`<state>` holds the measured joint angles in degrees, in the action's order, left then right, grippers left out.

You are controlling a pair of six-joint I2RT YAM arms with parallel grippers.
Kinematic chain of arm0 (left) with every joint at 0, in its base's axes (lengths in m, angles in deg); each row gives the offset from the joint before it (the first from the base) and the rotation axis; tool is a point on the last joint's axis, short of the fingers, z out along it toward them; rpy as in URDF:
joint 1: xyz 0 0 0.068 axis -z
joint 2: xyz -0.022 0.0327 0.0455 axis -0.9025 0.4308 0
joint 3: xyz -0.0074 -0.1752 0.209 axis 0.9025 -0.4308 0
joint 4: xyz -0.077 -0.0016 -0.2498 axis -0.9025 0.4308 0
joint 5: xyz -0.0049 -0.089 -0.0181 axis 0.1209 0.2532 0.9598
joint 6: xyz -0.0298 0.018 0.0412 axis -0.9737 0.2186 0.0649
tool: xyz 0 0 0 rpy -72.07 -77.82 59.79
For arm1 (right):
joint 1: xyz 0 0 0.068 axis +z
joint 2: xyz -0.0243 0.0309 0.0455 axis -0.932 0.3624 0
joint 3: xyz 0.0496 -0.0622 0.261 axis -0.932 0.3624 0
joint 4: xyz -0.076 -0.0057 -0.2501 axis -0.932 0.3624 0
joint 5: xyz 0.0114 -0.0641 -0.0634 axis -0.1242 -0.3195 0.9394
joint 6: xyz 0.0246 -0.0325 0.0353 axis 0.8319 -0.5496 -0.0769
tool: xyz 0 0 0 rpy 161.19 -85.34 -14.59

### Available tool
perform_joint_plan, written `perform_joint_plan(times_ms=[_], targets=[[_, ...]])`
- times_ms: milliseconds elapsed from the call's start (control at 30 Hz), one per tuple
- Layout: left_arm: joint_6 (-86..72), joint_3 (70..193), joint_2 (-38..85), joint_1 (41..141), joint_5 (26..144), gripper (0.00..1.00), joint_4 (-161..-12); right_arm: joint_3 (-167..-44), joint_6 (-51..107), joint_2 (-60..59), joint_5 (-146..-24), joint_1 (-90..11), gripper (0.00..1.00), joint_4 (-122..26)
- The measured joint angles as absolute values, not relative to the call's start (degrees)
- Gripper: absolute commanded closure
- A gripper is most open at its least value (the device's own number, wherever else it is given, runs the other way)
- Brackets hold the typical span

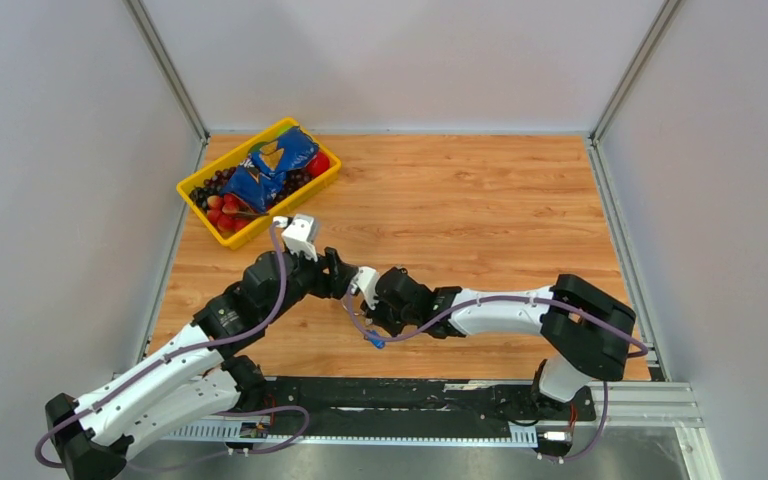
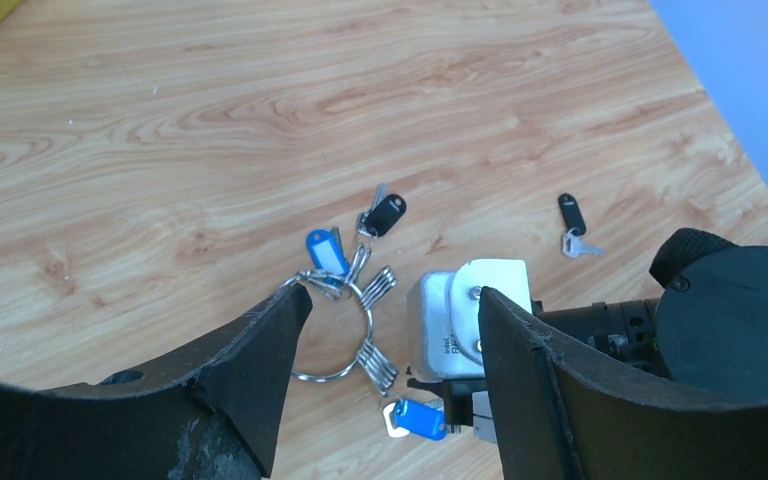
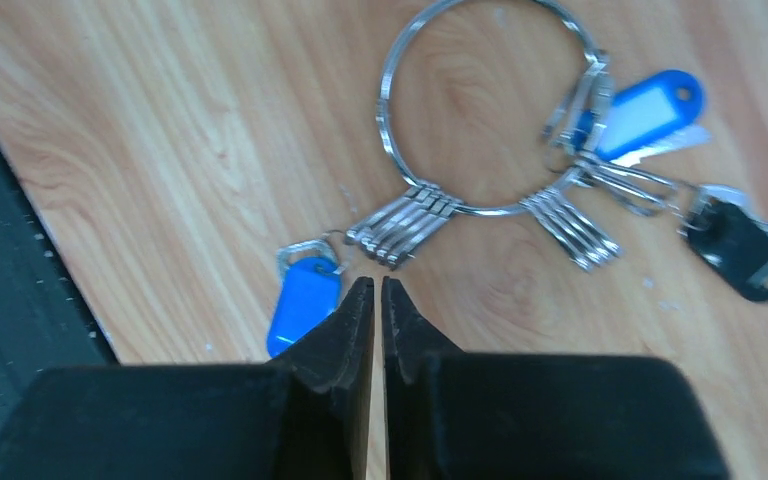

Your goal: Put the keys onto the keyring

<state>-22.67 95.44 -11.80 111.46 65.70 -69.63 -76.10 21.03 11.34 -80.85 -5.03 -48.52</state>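
Observation:
The keyring (image 3: pixel 384 110) lies flat on the wooden table, a thin silver ring with bunches of small metal clips, a blue-tagged key (image 3: pixel 645 112) and a black-headed key (image 3: pixel 740 250) hooked to it. A loose key with a blue tag (image 3: pixel 303 300) lies just beside my right gripper (image 3: pixel 377 285), whose jaws stand together with only a hairline slit and nothing between them. My left gripper (image 2: pixel 394 297) hovers open above the keyring (image 2: pixel 322 377), its fingers (image 2: pixel 280 340) on either side. Another black-tagged key (image 2: pixel 572 215) lies apart to the right.
A yellow bin (image 1: pixel 270 228) holding a blue bag and fruit stands at the back left. Both arms meet over the table's middle near the front, the loose blue tag (image 1: pixel 371 341) below them. A black rail runs along the near edge.

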Motion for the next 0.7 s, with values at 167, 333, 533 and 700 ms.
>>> perform_joint_plan(times_ms=[167, 333, 533, 700], targets=[[-22.86, 95.44, -12.24, 111.35, 65.33, 0.26, -71.19, -76.45, 20.41, 7.67, -72.41, -5.6, 0.7, -44.48], [-22.8, 95.42, -12.15, 111.4, 65.54, 0.26, -69.5, -75.62, 20.98, 3.15, -72.3, -11.98, 0.74, -45.79], [-22.6, 95.4, -12.72, 111.42, 65.52, 0.26, -68.72, -75.33, 16.59, 3.52, -77.2, -16.37, 0.66, -47.91], [-22.51, 95.31, -15.78, 111.42, 65.06, 0.25, -68.5, -71.95, 11.3, 3.63, -80.09, -16.04, 0.59, -50.38]])
